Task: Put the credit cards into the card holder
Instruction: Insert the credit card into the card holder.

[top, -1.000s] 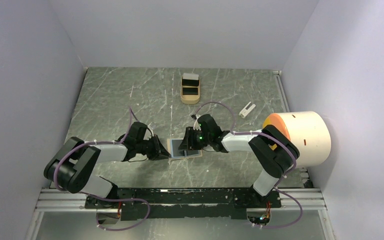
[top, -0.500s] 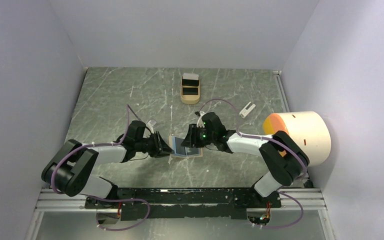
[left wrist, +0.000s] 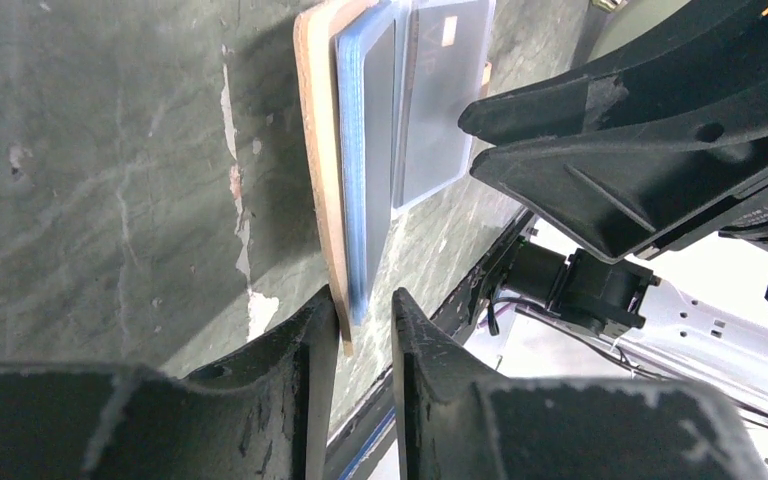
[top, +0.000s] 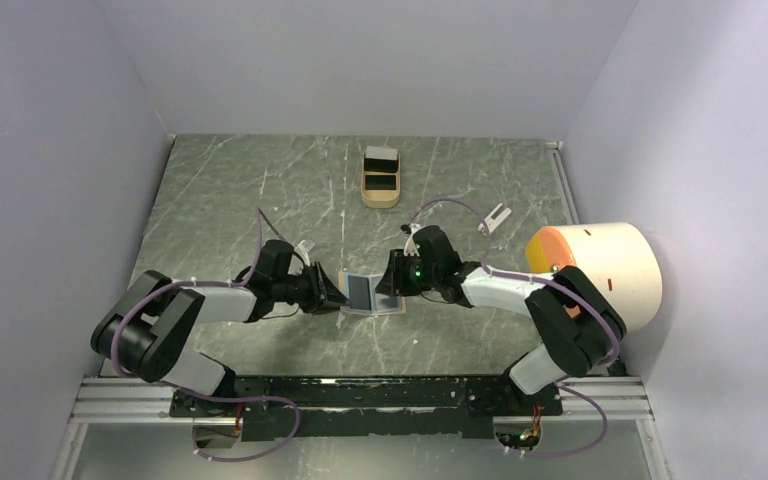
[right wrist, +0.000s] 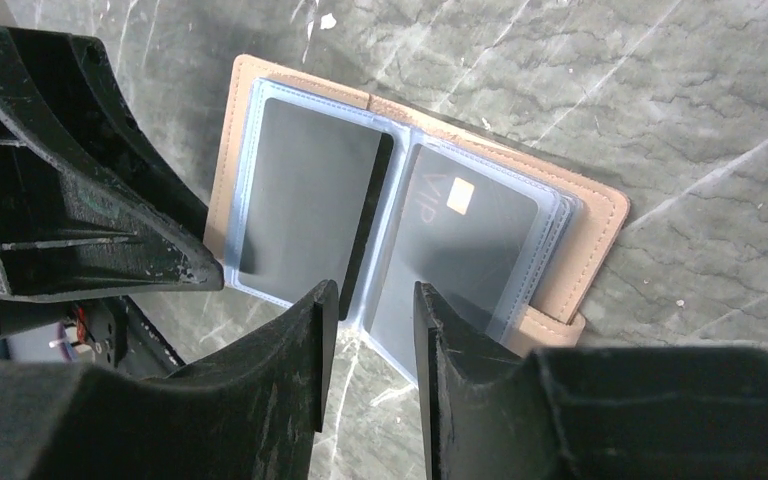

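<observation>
Two black cards sit in the bluish sleeves of the open holder (right wrist: 600,215): a plain card (right wrist: 305,205) in the left page and a VIP card (right wrist: 460,235) with a gold chip in the right. The holder is mid-bench (top: 210,200), between the two arms.

The left pincer (left wrist: 365,320) is closing on the holder's left edge, with the tan cover and sleeves together between its fingers. That half stands tilted up off the bench and the other half lies flat.

The right pincer (right wrist: 368,330) hangs over the fold between the pages, its jaws a narrow gap apart. They do not nip a sleeve.

At the far side of the bench a tan tray (top: 381,203) holds a pale card (top: 381,158) and a dark card (top: 381,184). Toward the right wall lie a small white object (top: 495,215) and a big white drum (top: 610,265) with an orange face.
</observation>
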Robot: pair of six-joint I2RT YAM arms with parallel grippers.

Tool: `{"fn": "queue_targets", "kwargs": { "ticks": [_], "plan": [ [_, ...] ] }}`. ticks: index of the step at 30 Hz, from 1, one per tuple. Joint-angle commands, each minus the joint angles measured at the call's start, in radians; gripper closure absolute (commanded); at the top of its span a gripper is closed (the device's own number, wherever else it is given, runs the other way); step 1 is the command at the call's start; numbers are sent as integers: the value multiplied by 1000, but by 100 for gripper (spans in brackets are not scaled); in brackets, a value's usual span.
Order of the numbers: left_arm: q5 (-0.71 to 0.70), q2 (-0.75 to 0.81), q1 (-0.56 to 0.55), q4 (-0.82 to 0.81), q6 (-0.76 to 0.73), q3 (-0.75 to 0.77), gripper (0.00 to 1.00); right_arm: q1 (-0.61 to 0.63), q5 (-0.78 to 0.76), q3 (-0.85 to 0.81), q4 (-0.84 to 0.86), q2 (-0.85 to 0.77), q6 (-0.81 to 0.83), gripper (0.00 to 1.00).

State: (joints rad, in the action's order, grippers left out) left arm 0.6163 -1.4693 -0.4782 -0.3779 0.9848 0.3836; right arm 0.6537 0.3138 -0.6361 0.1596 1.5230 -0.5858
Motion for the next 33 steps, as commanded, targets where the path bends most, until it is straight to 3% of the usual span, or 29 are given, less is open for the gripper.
{"fn": "queue_targets", "kwargs": {
  "ticks": [1, 7, 16, 22, 31, 33],
  "plan": [
    [39, -28, 4, -57, -3, 44, 71, -5, -19, 2, -14, -35, 29, 63],
    [58, -48, 4, -68, -3, 63, 91, -6, -81, -19, -57, -35, 68, 65],
    [122, 38, 5, 14, -31, 88, 91, 37, -42, -1, 8, 30, 41, 68],
    [195, 95, 4, -41, 10, 59, 91, 68, -5, 46, 84, 39, -17, 68],
    [106, 20, 4, 154, -106, 116, 91, 76, -12, 55, 80, 38, -9, 68],
    [89, 7, 4, 166, -110, 116, 86, 76, -12, 69, 90, 35, -14, 68]
  ]
}}
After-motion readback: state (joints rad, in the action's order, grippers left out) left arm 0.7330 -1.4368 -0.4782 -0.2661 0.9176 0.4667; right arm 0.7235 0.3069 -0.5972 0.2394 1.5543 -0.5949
